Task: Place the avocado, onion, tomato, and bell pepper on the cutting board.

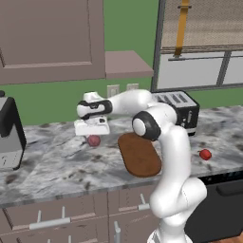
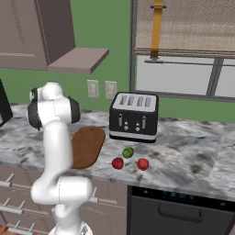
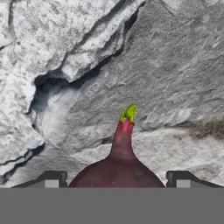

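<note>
The onion [image 1: 94,140], a pinkish-red ball with a green-tipped stem, lies on the marble counter left of the cutting board [image 1: 139,154]. My gripper [image 1: 92,133] hangs right over it. In the hand view the onion [image 3: 119,168] sits between the two fingertips [image 3: 51,178], with a small gap on each side; the gripper [image 3: 117,178] is open. The brown oval board [image 2: 87,146] is bare. The green avocado [image 2: 128,152] and two deep-red fruits [image 2: 118,163] [image 2: 143,164] lie right of the board, in front of the toaster. One red fruit [image 1: 205,154] shows in the left base view.
A black and silver toaster [image 1: 180,110] [image 2: 134,117] stands behind the board at the wall. A dark appliance [image 1: 9,133] stands at the counter's left end. A wall cabinet and a shelf hang above. My own arm crosses over the board's right side.
</note>
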